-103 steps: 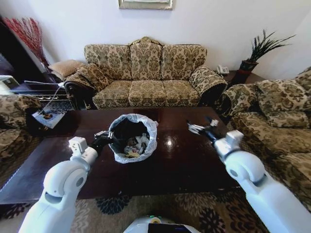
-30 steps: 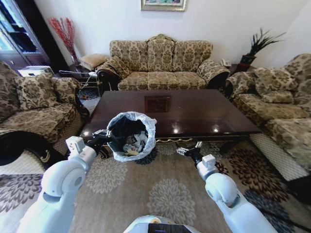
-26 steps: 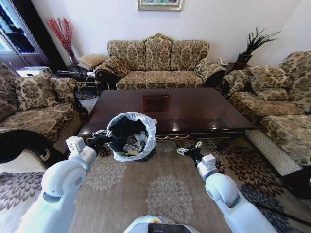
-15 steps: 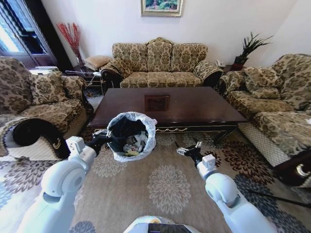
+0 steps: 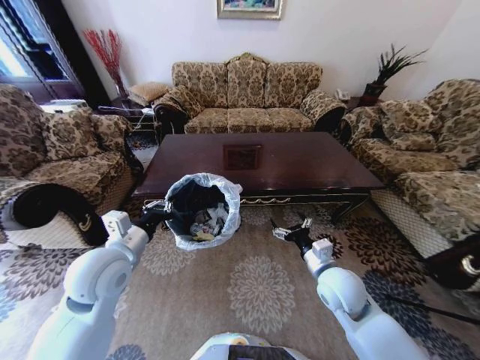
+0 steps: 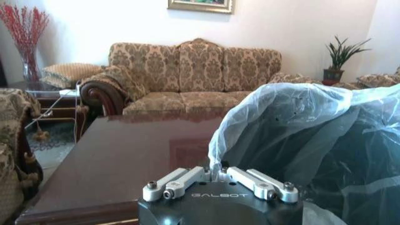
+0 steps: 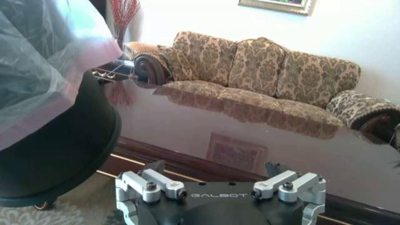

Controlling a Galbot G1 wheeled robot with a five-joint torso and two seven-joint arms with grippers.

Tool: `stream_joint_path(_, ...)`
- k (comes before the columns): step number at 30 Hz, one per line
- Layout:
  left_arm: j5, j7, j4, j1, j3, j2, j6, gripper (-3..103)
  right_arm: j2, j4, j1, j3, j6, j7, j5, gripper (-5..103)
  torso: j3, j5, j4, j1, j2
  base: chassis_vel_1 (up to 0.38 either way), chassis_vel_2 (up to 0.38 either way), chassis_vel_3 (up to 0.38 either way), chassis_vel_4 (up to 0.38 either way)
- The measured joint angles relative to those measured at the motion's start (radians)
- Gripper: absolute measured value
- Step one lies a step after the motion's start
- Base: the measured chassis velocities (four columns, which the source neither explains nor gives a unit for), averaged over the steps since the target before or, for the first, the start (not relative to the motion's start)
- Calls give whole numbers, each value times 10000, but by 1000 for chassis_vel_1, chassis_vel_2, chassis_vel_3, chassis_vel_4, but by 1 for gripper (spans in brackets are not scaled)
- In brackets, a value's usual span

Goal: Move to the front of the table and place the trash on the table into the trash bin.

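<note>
The left gripper (image 5: 159,209) holds the trash bin (image 5: 201,211) aloft by its rim, jaws clamped on the thin, slippery liner, before the bare dark surface (image 5: 300,161). The right gripper (image 5: 289,230) hangs open, empty. The load looks light.

The word "GALBOT" stood in pale capital letters on the dark housing behind the left gripper (image 6: 218,174), close against the bag-lined trash bin (image 6: 325,154). The same "GALBOT" mark was printed on the black body behind the right gripper (image 7: 218,169). No other writing could be read.
</note>
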Motion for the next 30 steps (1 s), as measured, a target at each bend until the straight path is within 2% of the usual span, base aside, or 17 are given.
stream_joint_path(30, 39, 16, 11, 25, -46, -36, -49, 1, 0, -2, -1, 5, 8, 1, 11, 100, 2, 1, -3, 5, 2, 0, 0, 0, 0)
